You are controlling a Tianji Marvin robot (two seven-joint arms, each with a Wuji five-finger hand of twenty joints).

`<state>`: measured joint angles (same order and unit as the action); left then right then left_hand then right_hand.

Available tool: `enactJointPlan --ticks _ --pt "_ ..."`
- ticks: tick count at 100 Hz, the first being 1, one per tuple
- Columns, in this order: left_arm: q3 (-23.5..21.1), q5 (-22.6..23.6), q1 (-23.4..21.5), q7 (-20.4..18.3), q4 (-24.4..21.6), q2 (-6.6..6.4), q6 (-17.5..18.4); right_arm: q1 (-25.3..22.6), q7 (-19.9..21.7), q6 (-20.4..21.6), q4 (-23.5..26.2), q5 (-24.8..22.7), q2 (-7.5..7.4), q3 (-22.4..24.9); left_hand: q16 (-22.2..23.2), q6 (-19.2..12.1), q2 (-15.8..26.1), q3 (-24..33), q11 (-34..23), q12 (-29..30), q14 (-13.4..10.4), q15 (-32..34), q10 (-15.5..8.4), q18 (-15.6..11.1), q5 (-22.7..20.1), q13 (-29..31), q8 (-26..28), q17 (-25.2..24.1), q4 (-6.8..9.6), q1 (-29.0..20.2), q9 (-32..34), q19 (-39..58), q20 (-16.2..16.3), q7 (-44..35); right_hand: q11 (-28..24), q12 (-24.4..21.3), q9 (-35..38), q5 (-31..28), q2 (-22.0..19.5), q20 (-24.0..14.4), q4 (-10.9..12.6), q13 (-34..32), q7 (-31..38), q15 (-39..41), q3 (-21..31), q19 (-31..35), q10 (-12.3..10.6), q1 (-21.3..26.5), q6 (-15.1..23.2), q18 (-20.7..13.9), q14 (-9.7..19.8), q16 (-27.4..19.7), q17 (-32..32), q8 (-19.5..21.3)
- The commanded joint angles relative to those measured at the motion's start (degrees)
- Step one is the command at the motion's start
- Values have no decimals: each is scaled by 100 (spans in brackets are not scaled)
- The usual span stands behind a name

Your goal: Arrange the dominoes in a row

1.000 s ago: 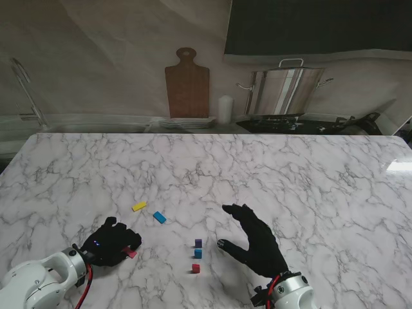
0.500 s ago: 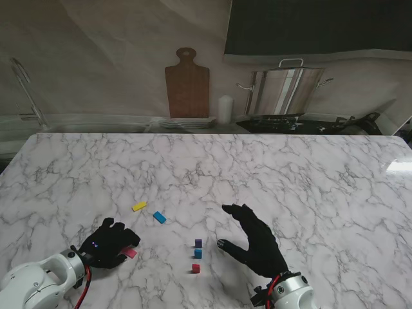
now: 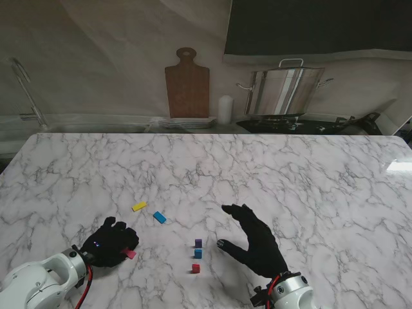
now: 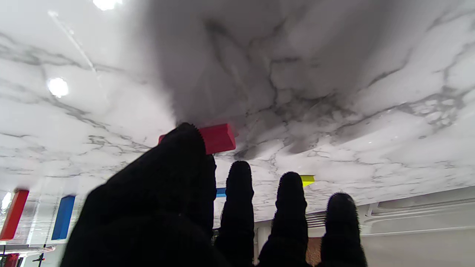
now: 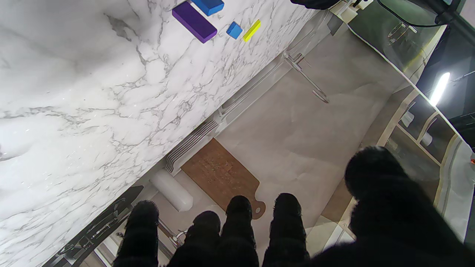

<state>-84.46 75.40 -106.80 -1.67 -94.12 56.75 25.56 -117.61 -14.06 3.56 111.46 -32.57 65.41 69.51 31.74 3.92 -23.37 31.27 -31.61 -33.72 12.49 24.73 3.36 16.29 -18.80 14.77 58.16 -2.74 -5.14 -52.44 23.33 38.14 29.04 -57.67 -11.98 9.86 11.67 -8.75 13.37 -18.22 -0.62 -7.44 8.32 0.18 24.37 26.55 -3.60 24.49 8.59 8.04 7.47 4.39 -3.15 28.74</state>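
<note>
Left hand [image 3: 111,243] shifted slightly; pink domino [image 3: 131,254] lying at its fingertips. Right hand [image 3: 256,242] splayed, holding nothing.

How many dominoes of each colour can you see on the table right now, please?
Yellow: 1
Light blue, lying flat: 1
Pink-red at the left hand fingers: 1
Purple, standing: 1
Blue, standing: 1
Red, standing: 1
Total: 6 dominoes

Behind the marble surface [image 3: 257,167] — a wooden cutting board [image 3: 187,82], white candle [image 3: 224,109], steel pot [image 3: 285,90] — against the wall.
</note>
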Motion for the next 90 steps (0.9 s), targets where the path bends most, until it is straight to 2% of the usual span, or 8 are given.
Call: enactJointPlan --ticks 1,18,31,39,44,51,57,90 --pt "44 -13 -31 -139 76 7 -23 -25 -7 12 -16 5 5 -6 98 31 -339 -263 17 2 132 66 76 12 -162 -140 406 -126 -91 -278 -138 -73 109 -760 -77 -22 -119 161 -115 74 -96 -102 38 -47 -105 64 -16 -46 160 -184 36 68 2 -86" --pt "47 -102 -30 -214 68 16 -39 -26 -5 13 -17 9 5 -2 89 217 -314 -142 24 23 137 63 78 13 -80 -75 743 -123 -73 -238 -23 -73 110 -943 -80 -21 -118 164 -119 75 -95 -103 41 -46 -109 72 -19 -42 161 -182 36 71 1 -93" --pt "46 -163 -33 -247 62 23 -45 -26 -3 13 -14 14 5 -1 80 91 -312 19 57 94 125 80 124 47 -13 190 991 -41 -91 -257 307 -64 116 -1033 -81 -19 -119 163 -120 77 -94 -106 46 -46 -110 79 -14 -37 159 -182 36 74 0 -97" --pt "45 -184 -27 -243 71 24 -29 -25 -3 12 -12 16 6 -4 91 -225 -324 131 -133 51 30 154 -83 104 3 634 1139 103 -102 -244 826 -37 118 -1090 -86 -17 -115 167 -123 77 -94 -106 47 -47 -115 84 -21 -40 162 -180 32 75 3 -101" --pt "45 -202 -21 -248 77 24 -14 -23 -4 13 -12 15 6 -5 115 -438 -333 251 -130 -620 -44 190 -214 115 23 884 1232 162 -122 -219 1234 9 107 -1089 -84 -18 -120 167 -128 78 -94 -104 48 -48 -115 87 -29 -39 159 -179 35 75 2 -103" --pt "44 -209 -10 -243 86 24 5 -21 -6 13 -13 18 7 -7 158 -680 -476 16 399 -1350 -137 268 -388 129 -9 1197 1278 229 -151 -503 2043 113 85 -1138 -84 -18 -119 165 -125 78 -93 -105 51 -48 -116 90 -20 -35 161 -179 34 76 1 -105" --pt "45 -228 -2 -235 93 26 11 -20 -5 13 -15 22 7 -7 199 -837 -575 -45 347 -1641 -232 367 -572 124 -89 1423 1282 289 -138 -717 2555 179 91 -1173 -84 -18 -120 164 -124 79 -93 -104 53 -48 -117 93 -25 -33 164 -177 34 76 1 -106" --pt "27 -226 12 -222 96 25 51 -14 -9 17 -24 31 9 -5 244 -880 -653 -3 156 -1451 -311 381 -776 125 327 1441 867 236 -183 -686 2703 207 41 -564 -85 -19 -118 173 -119 85 -92 -110 62 -47 -122 105 -20 -21 161 -183 35 78 -2 -117"
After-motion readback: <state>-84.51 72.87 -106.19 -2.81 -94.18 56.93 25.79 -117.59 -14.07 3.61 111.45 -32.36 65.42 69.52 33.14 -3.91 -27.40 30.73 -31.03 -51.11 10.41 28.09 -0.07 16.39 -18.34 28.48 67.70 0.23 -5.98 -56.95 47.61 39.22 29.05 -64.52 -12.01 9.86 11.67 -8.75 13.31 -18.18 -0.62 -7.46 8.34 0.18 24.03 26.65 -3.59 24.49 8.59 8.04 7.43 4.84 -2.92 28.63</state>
